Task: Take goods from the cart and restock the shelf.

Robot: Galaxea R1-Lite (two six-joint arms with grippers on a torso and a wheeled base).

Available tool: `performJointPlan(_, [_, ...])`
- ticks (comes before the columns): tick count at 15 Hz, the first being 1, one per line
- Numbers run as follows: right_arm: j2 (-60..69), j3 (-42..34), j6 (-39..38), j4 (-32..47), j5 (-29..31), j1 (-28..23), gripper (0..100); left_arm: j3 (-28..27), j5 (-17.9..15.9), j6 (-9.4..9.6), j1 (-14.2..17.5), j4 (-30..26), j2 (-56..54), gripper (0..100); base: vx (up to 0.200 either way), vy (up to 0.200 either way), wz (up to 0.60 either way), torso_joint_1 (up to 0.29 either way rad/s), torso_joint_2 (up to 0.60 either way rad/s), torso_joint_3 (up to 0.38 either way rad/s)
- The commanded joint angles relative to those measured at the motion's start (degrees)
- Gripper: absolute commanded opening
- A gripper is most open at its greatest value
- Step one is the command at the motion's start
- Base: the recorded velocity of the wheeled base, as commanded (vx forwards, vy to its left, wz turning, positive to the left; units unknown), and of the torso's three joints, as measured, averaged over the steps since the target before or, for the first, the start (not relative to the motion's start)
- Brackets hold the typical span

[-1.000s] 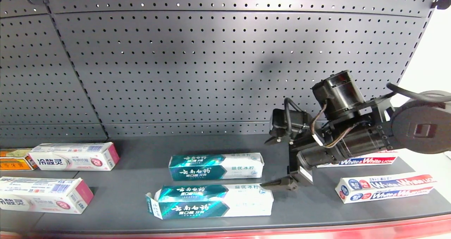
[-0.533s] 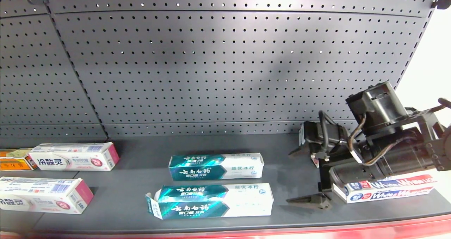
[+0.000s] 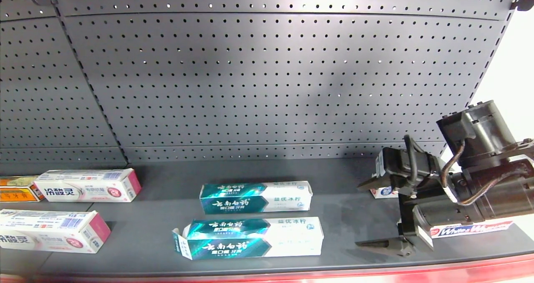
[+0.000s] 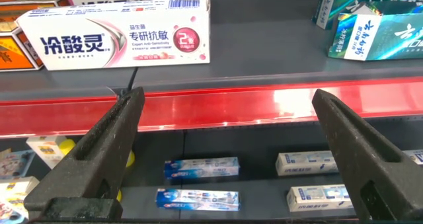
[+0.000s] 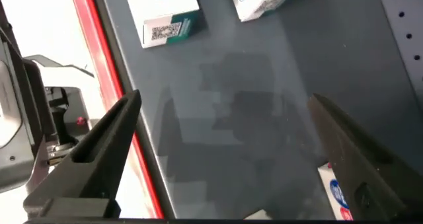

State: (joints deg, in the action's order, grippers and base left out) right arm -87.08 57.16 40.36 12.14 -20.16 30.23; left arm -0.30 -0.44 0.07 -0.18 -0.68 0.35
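Observation:
Two teal toothpaste boxes lie mid-shelf, one behind (image 3: 255, 197) and one in front (image 3: 250, 238) with its left flap open. My right gripper (image 3: 373, 216) hovers open and empty over the shelf's right part, clear of both boxes. In its wrist view the right gripper (image 5: 225, 102) is over bare shelf (image 5: 251, 138), with the teal box ends (image 5: 165, 9) beyond. My left gripper (image 4: 229, 97) is open and empty in front of the shelf's red front edge (image 4: 264, 105), facing a pink-and-white box (image 4: 115, 39).
Pink-and-white boxes (image 3: 87, 185) (image 3: 52, 231) and an orange box (image 3: 16, 189) lie at the shelf's left. White-and-blue boxes (image 3: 471, 228) (image 3: 381, 192) sit partly hidden behind my right arm. Pegboard (image 3: 267, 87) backs the shelf. A lower shelf holds several small boxes (image 4: 201, 168).
My right gripper has drawn back to the right and toward the shelf's front edge, away from the front teal box, staying open. The boxes have not moved.

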Motion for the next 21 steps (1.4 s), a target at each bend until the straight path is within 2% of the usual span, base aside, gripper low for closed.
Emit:
performJointPlan(1, [1.47, -1.26, -0.20, -0.89, 0.12, -0.26, 100, -0.05, 0.00, 0.01, 0.01, -0.02, 0.09, 100, 0.000, 0.000, 0.00, 0.000, 0.00, 0.000])
performJointPlan(4, [1.56, -7.06, -1.34, -8.27, 0.21, -0.17, 100, -0.05, 0.00, 0.01, 0.01, -0.02, 0.09, 100, 0.000, 0.000, 0.00, 0.000, 0.00, 0.000])
performJointPlan(10, [1.74, -7.86, -8.46, -12.32, 0.04, -0.17, 100, 0.04, 0.00, 0.01, 0.01, -0.02, 0.09, 100, 0.000, 0.000, 0.00, 0.000, 0.00, 0.000])
performJointPlan(17, [-2.83, -7.24, -8.46, -12.67, 0.21, 0.00, 100, -0.05, -0.09, 0.37, 0.01, -0.02, 0.09, 100, 0.000, 0.000, 0.00, 0.000, 0.00, 0.000])
performJointPlan(21, [-5.12, -6.36, -8.46, -12.76, 2.41, 0.70, 100, -0.05, -0.09, 0.19, 0.01, -0.20, 0.09, 100, 0.000, 0.000, 0.00, 0.000, 0.00, 0.000])
